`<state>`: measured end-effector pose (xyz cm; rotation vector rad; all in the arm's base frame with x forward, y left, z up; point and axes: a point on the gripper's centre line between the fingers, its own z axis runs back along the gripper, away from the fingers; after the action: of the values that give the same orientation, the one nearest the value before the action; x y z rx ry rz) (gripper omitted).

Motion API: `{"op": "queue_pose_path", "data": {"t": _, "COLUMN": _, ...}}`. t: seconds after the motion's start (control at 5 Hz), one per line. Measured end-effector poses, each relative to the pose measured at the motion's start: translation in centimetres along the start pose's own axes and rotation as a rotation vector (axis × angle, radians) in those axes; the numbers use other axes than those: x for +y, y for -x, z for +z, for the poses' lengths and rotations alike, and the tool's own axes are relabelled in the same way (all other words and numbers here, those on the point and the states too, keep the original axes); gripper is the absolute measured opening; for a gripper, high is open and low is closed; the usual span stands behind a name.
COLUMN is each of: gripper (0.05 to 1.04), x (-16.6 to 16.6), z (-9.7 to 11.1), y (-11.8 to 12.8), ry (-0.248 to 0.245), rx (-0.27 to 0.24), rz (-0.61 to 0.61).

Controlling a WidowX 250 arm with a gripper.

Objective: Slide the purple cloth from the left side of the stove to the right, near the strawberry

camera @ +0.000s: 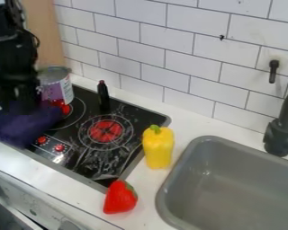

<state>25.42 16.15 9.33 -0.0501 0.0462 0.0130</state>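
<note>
Bright diffuse light, pale reflections on stovetop point(98, 157)

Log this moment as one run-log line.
hand: at purple cloth | can: behind cloth | yellow pepper: between stove and sink | strawberry: by stove's near corner

You can't read any words, brands or numbers here. You can make out small print on the label of the can point(65, 90) at the back of the stovetop point(122, 157), but it is too small to read. You also get tiny markings on the white front panel point(27, 204) below the counter point(77, 192), equally unreadable.
</note>
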Motion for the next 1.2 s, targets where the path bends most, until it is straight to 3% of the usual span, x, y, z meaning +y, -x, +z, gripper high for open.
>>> {"op": "queue_pose_path", "data": {"t": 0.2, "gripper": 1.001, "x": 1.3, "z": -1.3, "y": -1.0, "ry": 0.010, "rx": 0.048, "rz": -0.016}}
{"op": "queue_pose_path", "data": {"t": 0.4, "gripper": 1.001, "x": 2.6, "z": -2.0, "y": -0.4, "ry": -0.012, "rx": 0.103, "rz": 0.004}}
{"op": "queue_pose_path", "data": {"t": 0.8, "gripper": 1.001, "x": 4.3, "z": -2.7, "y": -1.0, "ry": -0.016, "rx": 0.133, "rz": 0.037}}
{"op": "queue_pose_path", "data": {"t": 1.2, "gripper": 1.001, "x": 6.4, "z": -4.6, "y": -2.0, "ry": 0.034, "rx": 0.151, "rz": 0.017}}
